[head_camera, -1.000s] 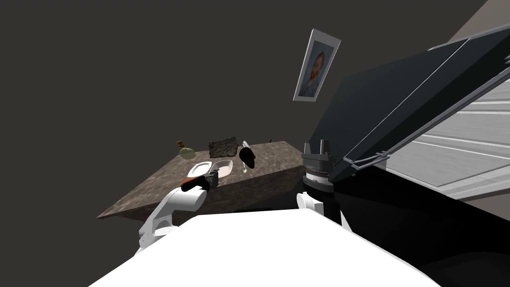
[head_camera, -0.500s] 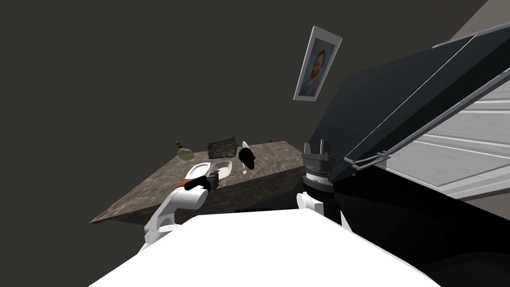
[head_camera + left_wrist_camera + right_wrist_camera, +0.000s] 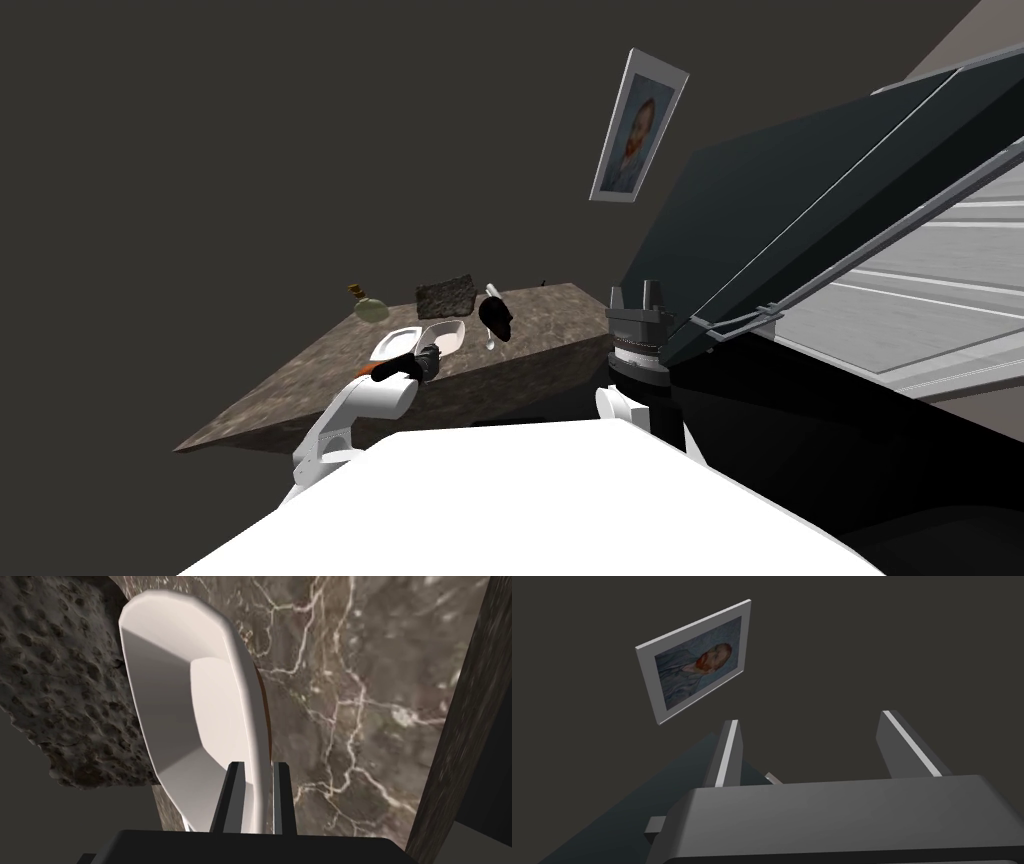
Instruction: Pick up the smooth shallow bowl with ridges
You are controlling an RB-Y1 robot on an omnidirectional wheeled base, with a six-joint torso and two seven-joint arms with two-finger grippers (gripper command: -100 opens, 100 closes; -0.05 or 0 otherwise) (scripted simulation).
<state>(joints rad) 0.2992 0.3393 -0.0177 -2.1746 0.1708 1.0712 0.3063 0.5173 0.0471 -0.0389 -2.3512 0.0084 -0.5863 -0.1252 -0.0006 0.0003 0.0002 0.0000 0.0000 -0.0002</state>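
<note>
Brown marbled worktop (image 3: pixel 300 390) ahead.
- Farthest left on it stood a small greenish round bottle (image 3: pixel 371 309) with a stopper.
- Just beside that lay a flat white plate (image 3: pixel 396 343).
- Next came the left claw (image 3: pixel 257 797), reaching in over the near edge. Its two fingers were clenched on the near rim of the white shallow bowl (image 3: pixel 215 706) with faceted sides.
- The bowl sat between the plate and a black rounded object (image 3: pixel 497 318). Whether its base touched the worktop could not be told.
- A rough dark pitted block (image 3: pixel 55 676) stood near the bowl's far end.
- Past the worktop's right end, the right claw (image 3: pixel 810 718) was held upright, fingers spread wide, grasping nothing.
</note>
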